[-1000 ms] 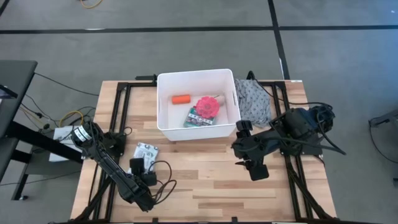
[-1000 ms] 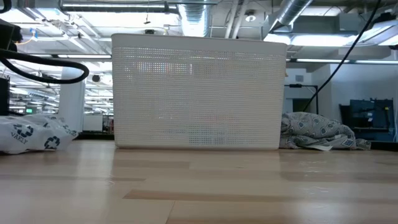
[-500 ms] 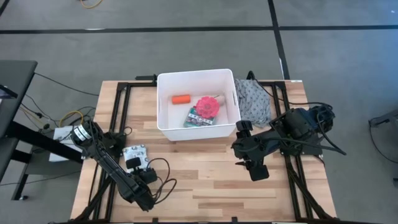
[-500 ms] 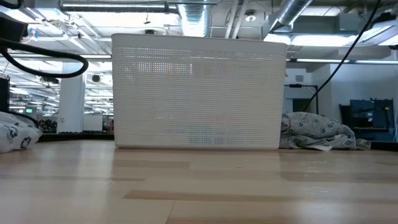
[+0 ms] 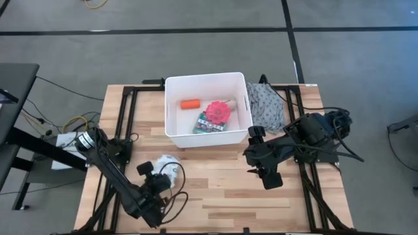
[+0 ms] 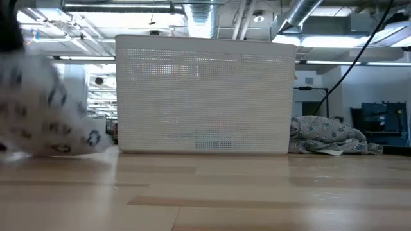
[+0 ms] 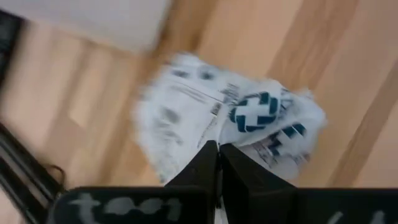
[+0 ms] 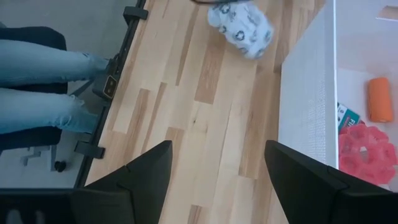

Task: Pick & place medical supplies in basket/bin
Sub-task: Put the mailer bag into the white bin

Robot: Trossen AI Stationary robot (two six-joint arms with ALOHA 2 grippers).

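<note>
While the left tool [image 7: 217, 152] pinches the white packet [image 5: 167, 167] near the tub [image 5: 171, 124], the right tool [image 8: 217, 180] gapes beside the cloth [image 5: 266, 106].

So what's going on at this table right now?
The left gripper has its jaws shut on the white soft packet, held up off the table just in front of the white tub. The tub already holds the orange cylinder, pink tape roll and green-white box. The right gripper waits open beside the tub.
</note>
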